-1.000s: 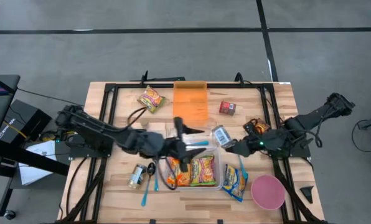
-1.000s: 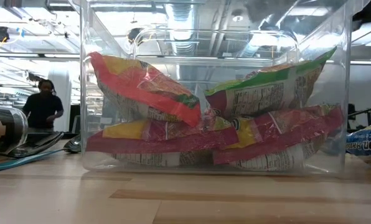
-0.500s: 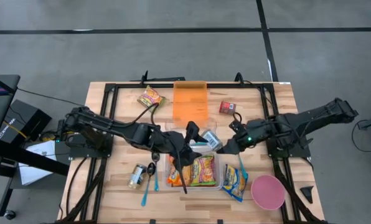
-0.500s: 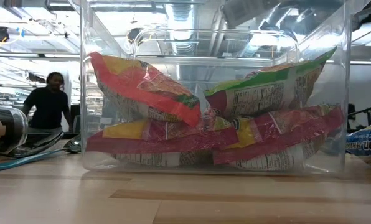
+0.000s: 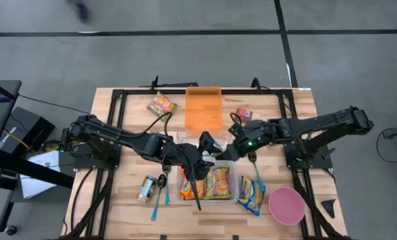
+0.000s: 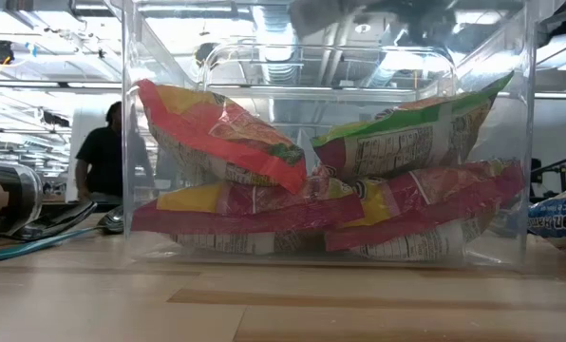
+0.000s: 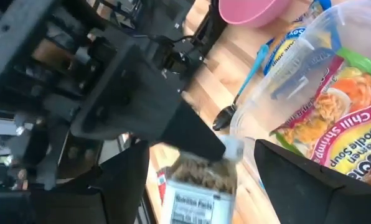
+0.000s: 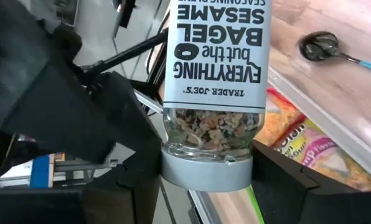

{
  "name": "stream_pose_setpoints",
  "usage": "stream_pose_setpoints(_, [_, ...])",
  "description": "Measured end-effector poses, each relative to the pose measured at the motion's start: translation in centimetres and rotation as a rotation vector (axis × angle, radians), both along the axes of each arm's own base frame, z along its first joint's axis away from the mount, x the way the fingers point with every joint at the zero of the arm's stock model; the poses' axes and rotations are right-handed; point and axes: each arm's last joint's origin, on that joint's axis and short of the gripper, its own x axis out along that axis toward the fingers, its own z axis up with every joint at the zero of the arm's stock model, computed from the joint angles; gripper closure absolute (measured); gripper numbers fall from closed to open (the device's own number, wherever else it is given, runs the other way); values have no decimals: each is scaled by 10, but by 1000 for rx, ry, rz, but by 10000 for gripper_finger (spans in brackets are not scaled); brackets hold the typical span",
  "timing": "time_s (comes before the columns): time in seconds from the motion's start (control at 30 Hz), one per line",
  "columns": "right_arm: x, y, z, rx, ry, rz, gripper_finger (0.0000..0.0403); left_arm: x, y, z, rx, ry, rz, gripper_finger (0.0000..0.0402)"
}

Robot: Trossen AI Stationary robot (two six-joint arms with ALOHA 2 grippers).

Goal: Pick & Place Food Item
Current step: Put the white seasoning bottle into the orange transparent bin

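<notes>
Right gripper [image 5: 220,153] pinching a seasoning jar [image 8: 214,93] above the clear container's [image 5: 208,181] rim; left gripper [image 5: 200,161] spread just beside it.

Wooden table [image 5: 105,213] carries a black frame along its edges and stands on grey floor with dark lines; the low view shows a lit room behind, with a person [image 6: 103,157] standing at left. Container sits at the near centre, holding red and yellow noodle packets [image 6: 264,180]. Orange sheet [image 5: 204,110] lies at the far centre, a pink bowl [image 5: 286,205] near the right front corner, a blue snack bag [image 5: 251,193] between bowl and container. Another noodle packet [image 5: 161,105] and a small red box [image 5: 244,115] lie toward the far edge. Small jar [image 5: 145,189] and two spoons [image 5: 164,190] lie left of the container. Bare wood remains along the front left.
</notes>
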Motion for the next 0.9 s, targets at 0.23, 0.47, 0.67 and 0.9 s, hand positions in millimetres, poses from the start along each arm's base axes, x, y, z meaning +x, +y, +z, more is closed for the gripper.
stream_pose_setpoints(0.23, [14, -2, 2, -26, 28, 37, 204, -4, 2, -3, 43, 40, 49, 118])
stream_pose_setpoints(0.47, [15, -1, 3, -30, 26, 49, 204, -8, 3, -7, 37, 90, 81, 119])
stream_pose_setpoints(0.67, [17, 0, 8, -14, -35, 67, 204, -7, 8, -10, 38, 94, 95, 134])
stream_pose_setpoints(0.9, [17, 0, 8, -22, -36, 70, 204, -7, 7, -12, 38, 98, 95, 181])
